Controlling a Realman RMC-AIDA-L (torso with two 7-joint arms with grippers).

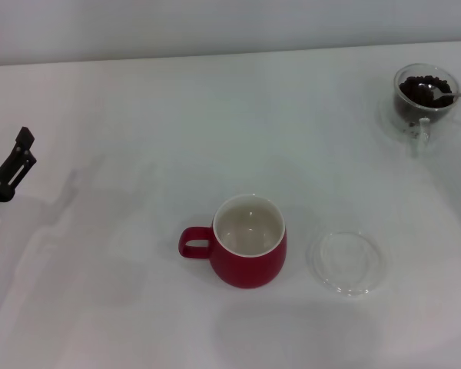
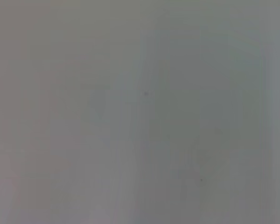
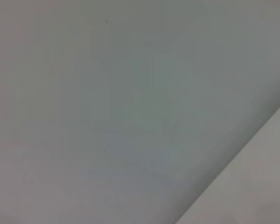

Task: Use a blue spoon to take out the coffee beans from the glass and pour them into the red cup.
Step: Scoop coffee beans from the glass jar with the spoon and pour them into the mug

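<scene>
So things are already happening, I'm reading this as partway in: the blue spoon is sitting with its metal bowl inside the glass, resting on the coffee beans, and its neck is sticking out past the rim toward the right edge of the head view, where it's getting cut off. I'm not seeing the pale handle at all. The right gripper is holding it.

Taking the red cup as the landmark: it's standing upright near the middle, handle pointing to the robot's left, cream inside looking empty. The glass is sitting well apart from it, far back and off to the right. A flat clear glass dish is lying just beside the cup on its right, not touching.

The left gripper is hanging well off to the cup's left at the edge of view, looking idle, and I can't tell whether its claw is open or closed. The right gripper isn't showing anywhere.

My guess is the next move is calling for the right arm to scoop up coffee beans with the spoon it's holding.

The white table is looking plain and matte, with a pale wall behind it; both wrist views are showing only blank grey-white surface
</scene>
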